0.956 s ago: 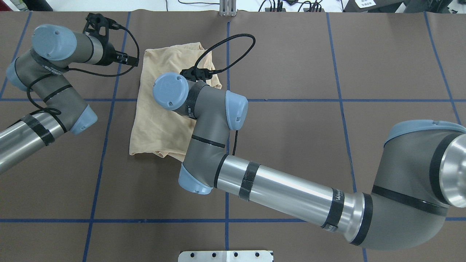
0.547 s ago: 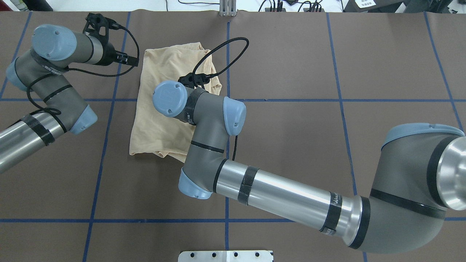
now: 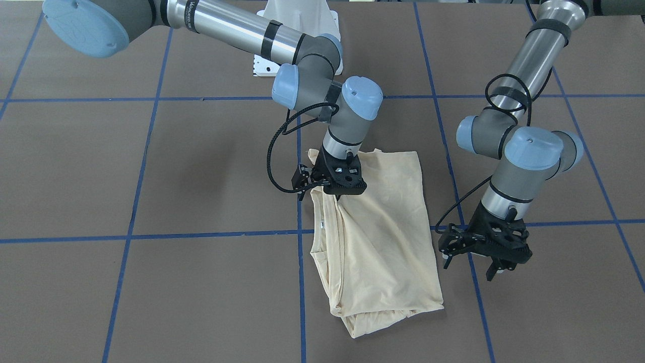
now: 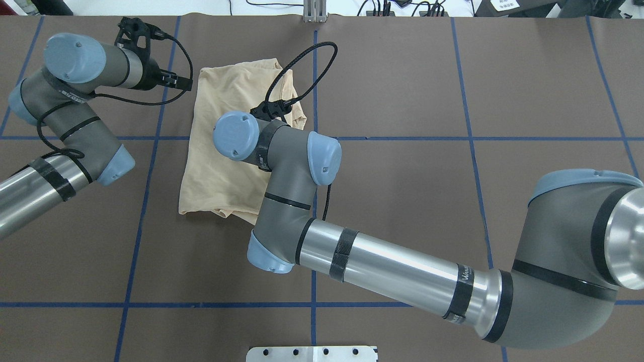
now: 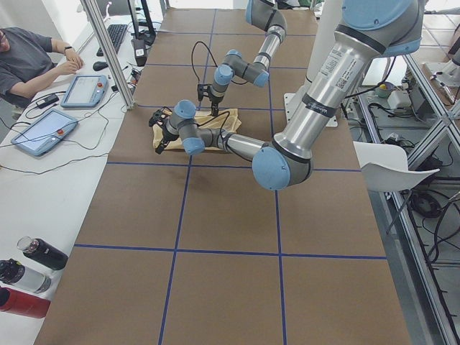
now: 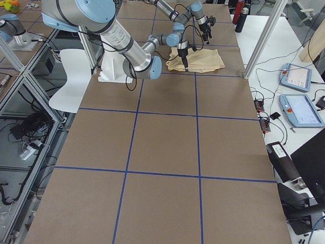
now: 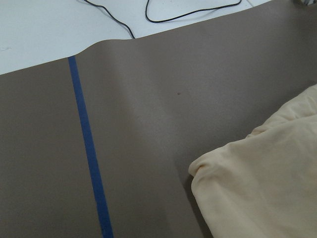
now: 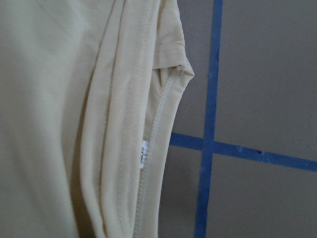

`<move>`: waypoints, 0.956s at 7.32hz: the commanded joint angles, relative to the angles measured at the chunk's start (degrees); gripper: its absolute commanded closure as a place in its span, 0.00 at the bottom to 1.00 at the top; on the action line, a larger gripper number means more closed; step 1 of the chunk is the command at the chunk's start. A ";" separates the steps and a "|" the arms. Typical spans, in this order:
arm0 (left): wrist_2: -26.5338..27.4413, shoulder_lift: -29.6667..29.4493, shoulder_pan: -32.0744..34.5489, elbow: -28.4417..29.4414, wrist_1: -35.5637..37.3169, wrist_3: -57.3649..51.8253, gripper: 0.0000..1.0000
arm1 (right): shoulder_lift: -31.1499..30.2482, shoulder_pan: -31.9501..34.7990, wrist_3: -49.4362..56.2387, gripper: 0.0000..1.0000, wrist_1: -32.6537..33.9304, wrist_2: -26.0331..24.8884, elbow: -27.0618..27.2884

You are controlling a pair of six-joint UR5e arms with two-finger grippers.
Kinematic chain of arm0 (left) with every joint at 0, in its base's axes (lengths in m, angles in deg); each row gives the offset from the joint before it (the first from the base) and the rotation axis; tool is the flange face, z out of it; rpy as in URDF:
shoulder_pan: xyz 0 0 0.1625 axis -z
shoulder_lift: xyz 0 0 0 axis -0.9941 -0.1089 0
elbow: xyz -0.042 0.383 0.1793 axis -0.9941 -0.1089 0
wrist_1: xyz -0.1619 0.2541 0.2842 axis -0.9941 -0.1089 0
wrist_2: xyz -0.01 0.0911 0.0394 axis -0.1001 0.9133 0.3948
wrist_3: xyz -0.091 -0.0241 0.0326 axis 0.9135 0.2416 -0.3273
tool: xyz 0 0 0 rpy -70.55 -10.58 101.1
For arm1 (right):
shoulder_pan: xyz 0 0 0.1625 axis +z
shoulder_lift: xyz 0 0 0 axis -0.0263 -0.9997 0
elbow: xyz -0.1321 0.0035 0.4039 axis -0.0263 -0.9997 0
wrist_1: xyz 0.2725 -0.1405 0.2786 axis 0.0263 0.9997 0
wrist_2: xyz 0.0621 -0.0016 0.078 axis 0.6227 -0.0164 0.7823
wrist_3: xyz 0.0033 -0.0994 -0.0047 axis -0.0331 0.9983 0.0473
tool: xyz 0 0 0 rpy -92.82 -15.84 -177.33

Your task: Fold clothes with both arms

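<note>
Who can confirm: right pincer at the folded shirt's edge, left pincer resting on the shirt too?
Not quite. The left pincer is off the shirt, over bare table beside it, as the exterior front-facing view shows. The right pincer is at the shirt's edge.

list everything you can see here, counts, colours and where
T-shirt: one, pale cream-yellow, folded, mid-table
table: one, brown cover with a blue tape grid
pedestal base: one, white, at the robot's edge of the table
teach pendants: two, blue-grey, on the side desk
bottles: three, dark and red, on the side desk
chair: one, white, beside the table
person: one, grey top, seated at the desk
left arm: silver-grey, blue caps
right arm: same colours
left gripper: black, open, beside the T-shirt
right gripper: black, open, at the T-shirt's edge
</note>
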 commanded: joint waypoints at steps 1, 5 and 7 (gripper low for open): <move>0.02 0.03 -0.32 -0.35 0.00 0.75 0.00 | -4.87 0.73 4.59 0.01 5.01 -0.43 7.76; -0.07 2.40 -0.49 -1.32 -2.20 1.01 0.00 | -9.91 0.99 -6.54 0.03 -0.71 -0.08 16.87; -0.07 2.49 -0.49 -1.32 -2.20 0.93 0.00 | -10.00 -0.32 -22.19 0.12 -8.22 -0.43 15.82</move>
